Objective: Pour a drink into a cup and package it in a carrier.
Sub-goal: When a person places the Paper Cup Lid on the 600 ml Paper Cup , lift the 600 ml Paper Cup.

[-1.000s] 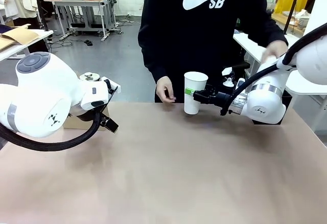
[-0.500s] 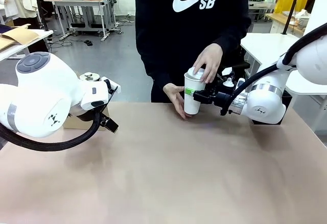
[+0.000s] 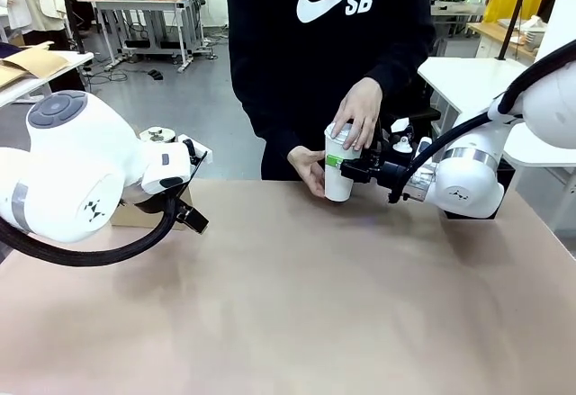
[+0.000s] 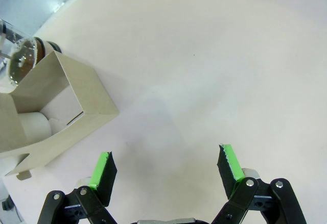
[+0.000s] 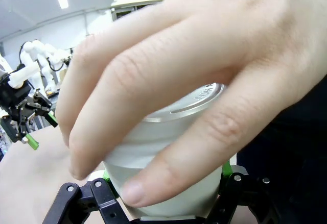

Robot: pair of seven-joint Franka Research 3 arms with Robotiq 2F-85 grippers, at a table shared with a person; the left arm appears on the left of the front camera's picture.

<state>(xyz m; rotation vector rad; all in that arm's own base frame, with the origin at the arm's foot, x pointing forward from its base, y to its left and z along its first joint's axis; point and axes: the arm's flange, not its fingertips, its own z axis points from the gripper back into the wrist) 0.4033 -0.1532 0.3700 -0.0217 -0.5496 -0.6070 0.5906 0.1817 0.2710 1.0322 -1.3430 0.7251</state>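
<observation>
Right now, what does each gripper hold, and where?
The right gripper clamps the cup at mid-height; the left gripper is open, empty.

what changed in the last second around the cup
The person's hand came over from the right and now presses a lid onto the cup, which was open before. Their other hand moved in from the table to steady the cup's side. The right gripper stayed shut on the cup; the left gripper stayed open by the carrier.
</observation>
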